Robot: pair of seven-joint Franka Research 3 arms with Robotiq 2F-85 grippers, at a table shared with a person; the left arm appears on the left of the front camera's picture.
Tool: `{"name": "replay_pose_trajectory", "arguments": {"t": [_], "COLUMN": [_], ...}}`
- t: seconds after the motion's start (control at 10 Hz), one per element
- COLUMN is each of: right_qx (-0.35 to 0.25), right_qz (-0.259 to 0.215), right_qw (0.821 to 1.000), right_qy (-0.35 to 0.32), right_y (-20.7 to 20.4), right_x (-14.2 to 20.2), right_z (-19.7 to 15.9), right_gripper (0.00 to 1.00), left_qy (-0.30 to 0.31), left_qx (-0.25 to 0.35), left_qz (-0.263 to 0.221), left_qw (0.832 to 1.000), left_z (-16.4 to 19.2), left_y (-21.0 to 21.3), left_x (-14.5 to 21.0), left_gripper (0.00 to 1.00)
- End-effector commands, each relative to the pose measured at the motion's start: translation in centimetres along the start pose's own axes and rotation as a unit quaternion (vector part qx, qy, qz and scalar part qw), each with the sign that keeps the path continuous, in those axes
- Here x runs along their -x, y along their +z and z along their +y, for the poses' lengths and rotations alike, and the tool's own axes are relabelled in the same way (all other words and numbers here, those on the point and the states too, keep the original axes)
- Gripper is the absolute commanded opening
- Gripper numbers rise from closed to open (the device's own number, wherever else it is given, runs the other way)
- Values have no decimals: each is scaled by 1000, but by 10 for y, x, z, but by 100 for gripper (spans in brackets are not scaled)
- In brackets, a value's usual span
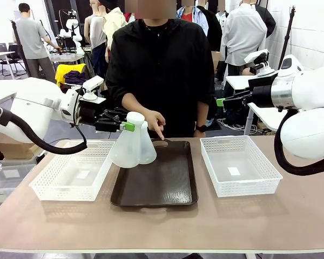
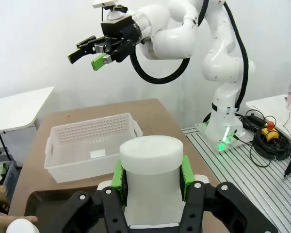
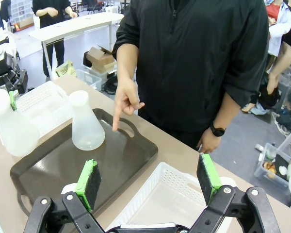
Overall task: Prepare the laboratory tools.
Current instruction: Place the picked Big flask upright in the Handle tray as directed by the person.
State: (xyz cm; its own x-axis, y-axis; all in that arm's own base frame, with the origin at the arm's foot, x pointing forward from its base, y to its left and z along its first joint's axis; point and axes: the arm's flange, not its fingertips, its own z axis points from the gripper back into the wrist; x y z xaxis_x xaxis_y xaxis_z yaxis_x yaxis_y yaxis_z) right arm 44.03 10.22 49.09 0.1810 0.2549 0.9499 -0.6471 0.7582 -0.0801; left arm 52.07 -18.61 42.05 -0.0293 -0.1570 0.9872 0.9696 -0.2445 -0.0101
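Two frosted-white conical flasks are in view. My left gripper [image 1: 130, 125] is shut on the neck of one flask [image 1: 125, 151], which hangs slightly tilted at the left edge of the dark tray [image 1: 156, 186]. In the left wrist view the green pads clamp that flask's neck [image 2: 151, 167]. The second flask [image 1: 148, 148] stands upright on the tray's far left part, also seen as flask [image 3: 86, 127]. A person's hand [image 1: 155, 124] points a finger down at the tray's far end. My right gripper [image 3: 148, 182] is open and empty, raised at the right [image 1: 221, 101].
A white lattice basket [image 1: 73, 171] lies left of the tray and another basket [image 1: 240, 164] right of it, under my right gripper. The person stands close at the far table edge. The near strip of table is bare.
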Motion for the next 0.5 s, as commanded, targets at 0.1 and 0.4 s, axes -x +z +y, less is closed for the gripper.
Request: {"name": "replay_pose_trajectory", "arguments": {"t": [0.1,0.4], "right_qx": [2,2], "right_qz": [-5,-5], "right_qw": [1000,1000], "right_qy": [1,1], "right_y": [0,0], "right_x": [-1,-1], "right_z": [0,0], "right_gripper": [100,100], "left_qy": [0,-21], "left_qx": [0,36], "left_qz": [0,-92], "left_qw": [1000,995], "left_z": [0,15], "left_y": [0,-34], "left_x": [0,41], "left_gripper": [0,0]}}
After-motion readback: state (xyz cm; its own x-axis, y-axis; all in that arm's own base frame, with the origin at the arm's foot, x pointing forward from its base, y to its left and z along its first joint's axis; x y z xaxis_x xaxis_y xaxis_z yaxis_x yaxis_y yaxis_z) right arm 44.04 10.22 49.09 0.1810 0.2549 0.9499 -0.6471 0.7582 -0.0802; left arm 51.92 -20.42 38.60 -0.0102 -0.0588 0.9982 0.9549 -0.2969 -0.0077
